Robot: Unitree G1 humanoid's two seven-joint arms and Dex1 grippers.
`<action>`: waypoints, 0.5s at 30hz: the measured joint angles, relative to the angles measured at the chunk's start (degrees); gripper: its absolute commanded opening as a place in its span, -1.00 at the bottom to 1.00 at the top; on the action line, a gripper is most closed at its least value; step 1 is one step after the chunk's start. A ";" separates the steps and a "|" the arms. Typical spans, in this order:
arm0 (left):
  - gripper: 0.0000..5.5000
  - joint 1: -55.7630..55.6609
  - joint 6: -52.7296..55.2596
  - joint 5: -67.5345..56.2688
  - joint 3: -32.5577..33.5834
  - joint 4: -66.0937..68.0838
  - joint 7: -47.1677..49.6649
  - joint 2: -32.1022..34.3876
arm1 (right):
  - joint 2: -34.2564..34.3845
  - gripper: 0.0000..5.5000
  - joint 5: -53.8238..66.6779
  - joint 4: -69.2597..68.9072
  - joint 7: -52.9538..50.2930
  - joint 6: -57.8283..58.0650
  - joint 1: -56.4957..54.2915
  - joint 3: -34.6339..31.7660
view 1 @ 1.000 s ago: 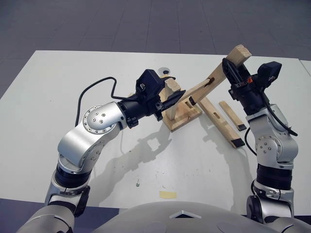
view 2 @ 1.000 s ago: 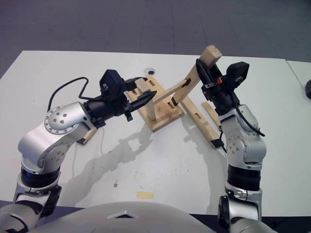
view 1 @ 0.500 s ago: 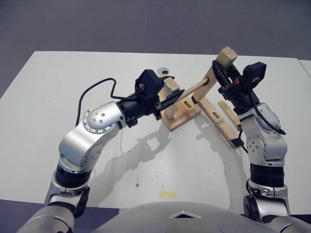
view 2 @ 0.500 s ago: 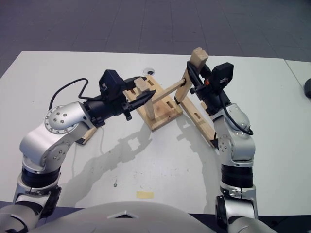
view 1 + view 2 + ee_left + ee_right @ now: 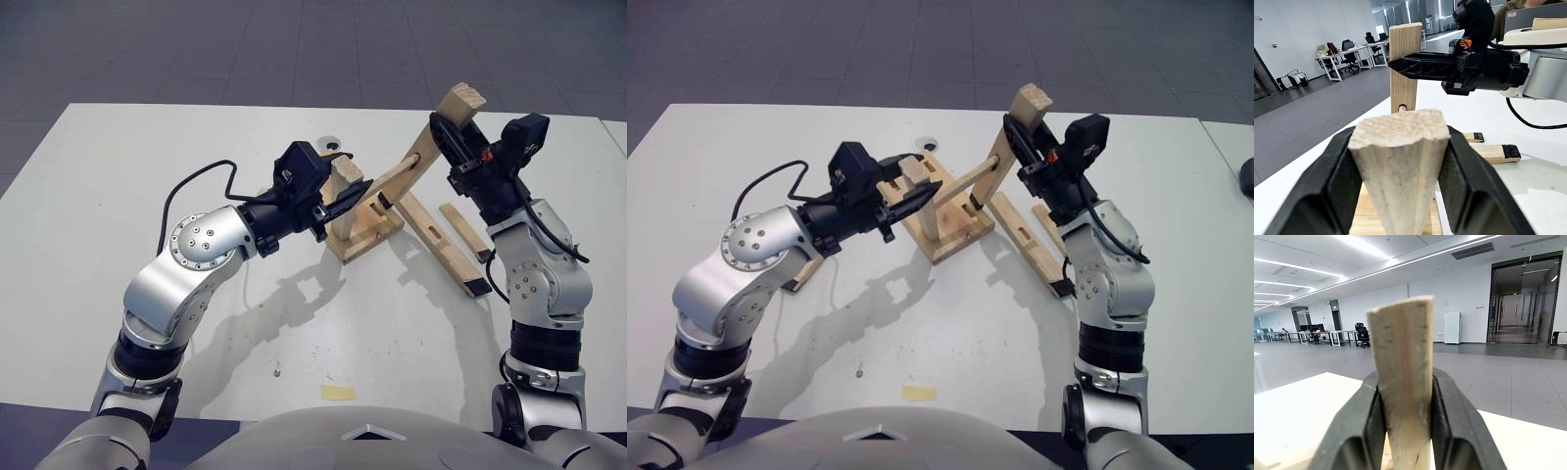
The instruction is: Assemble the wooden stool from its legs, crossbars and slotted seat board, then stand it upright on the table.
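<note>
We are seeing bare, pale wood showing rough sawn end grain on the leg [image 5: 1398,142] between the left tool's [image 5: 355,194] matt black plastic fingers [image 5: 1327,196]; below that tool the desk [image 5: 118,166] is looking smooth, matt white.

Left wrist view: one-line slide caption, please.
Left hand clamped on one stool leg; beyond it, right hand gripping a second leg.
</note>
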 measured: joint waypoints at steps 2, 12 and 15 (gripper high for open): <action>-0.27 0.00 -0.17 0.14 -0.13 0.04 -0.06 0.02 | -0.79 -0.63 -0.35 -0.55 0.22 0.35 0.25 0.41; -0.27 0.50 -1.03 0.62 -0.12 0.16 -0.54 0.11 | -1.65 -0.63 6.08 -0.44 -1.42 10.20 -2.31 -2.58; -0.27 0.31 -1.27 0.63 -0.06 0.60 -0.73 0.24 | -4.86 -0.63 7.00 0.37 -1.50 16.28 -5.36 -2.48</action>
